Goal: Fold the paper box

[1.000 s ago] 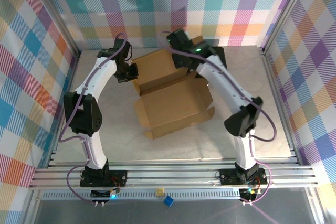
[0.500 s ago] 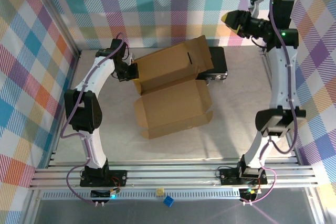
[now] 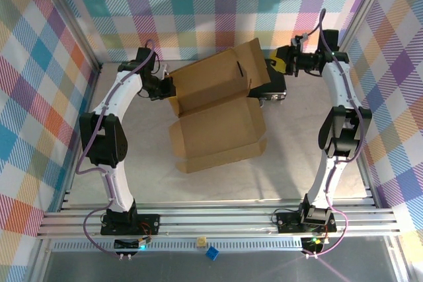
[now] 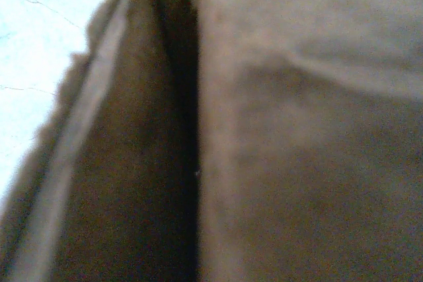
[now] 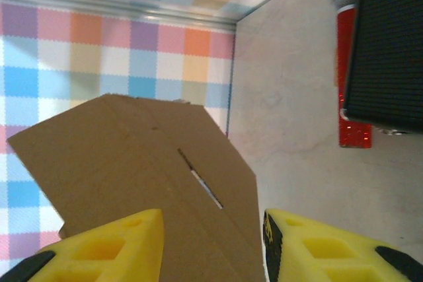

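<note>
A brown cardboard flap (image 3: 218, 186) is lying open along the near side of the paper box (image 3: 218, 130), which is sitting mid-table, long axis running left to right, lid standing up at the far edge. I'm keeping my left gripper (image 3: 165, 88) closed at its far-left corner, grip unclear. My right gripper (image 3: 283, 64) is hovering half-open and empty beside the lid's tip, near the black case (image 3: 272, 84).

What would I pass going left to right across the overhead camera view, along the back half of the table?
left arm → paper box → black case → right arm
</note>
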Controlling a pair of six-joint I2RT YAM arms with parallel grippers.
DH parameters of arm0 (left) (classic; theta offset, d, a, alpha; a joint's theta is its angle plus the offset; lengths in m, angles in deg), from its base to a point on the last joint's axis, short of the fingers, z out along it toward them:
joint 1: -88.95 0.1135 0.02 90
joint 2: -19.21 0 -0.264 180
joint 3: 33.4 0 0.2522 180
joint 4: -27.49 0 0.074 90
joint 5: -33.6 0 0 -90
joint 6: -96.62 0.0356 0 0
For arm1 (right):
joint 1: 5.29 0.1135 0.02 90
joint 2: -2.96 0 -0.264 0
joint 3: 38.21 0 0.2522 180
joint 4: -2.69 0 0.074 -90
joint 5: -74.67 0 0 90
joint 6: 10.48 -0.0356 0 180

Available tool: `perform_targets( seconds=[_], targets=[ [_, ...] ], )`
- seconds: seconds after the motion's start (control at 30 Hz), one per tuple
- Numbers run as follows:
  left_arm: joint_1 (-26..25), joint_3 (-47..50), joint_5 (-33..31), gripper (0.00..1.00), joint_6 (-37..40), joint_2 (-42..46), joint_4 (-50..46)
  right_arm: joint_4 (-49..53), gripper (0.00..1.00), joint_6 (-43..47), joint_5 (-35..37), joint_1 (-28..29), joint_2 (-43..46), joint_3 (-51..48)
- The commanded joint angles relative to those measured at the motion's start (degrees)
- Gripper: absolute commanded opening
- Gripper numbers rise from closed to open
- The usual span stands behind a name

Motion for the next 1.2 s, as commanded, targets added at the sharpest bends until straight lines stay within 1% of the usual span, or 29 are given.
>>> perform_targets(
  seconds=[0.0,0.17,0.37,0.47,0.63,0.7,0.93,1.17],
  targets=[
    [0.7,0.1,2.7,0.0,0.6,0.1,-0.2,-2.5,0.43,2.5,-5.0,2.4,1.7,-0.1],
    [0.7,0.0,2.8,0.0,0.3,0.1,-0.4,-2.8,0.4,2.4,-4.3,5.1,2.0,-0.3],
    [0.7,0.6,2.5,0.0,0.3,0.6,-0.5,-7.2,0.4,0.3,-5.8,5.9,4.2,-3.9],
    [0.7,0.7,2.4,0.0,0.2,0.7,-0.7,-5.6,0.4,2.1,-5.1,7.4,4.7,-4.2],
    [0.7,0.7,2.5,0.0,0.3,1.1,-0.9,-2.0,0.42,5.4,-2.0,8.4,5.1,-4.0],
    [0.7,0.7,2.6,0.0,0.3,1.3,-0.9,0.0,0.44,7.1,-0.5,8.6,5.3,-3.2],
    [0.7,0.9,2.6,0.0,0.2,2.0,-1.1,7.8,0.46,13.3,5.5,10.5,5.0,1.4],
    [0.7,1.5,2.6,0.0,0.2,2.5,-1.1,13.2,0.48,18.3,14.4,12.9,5.9,3.9]
  ],
)
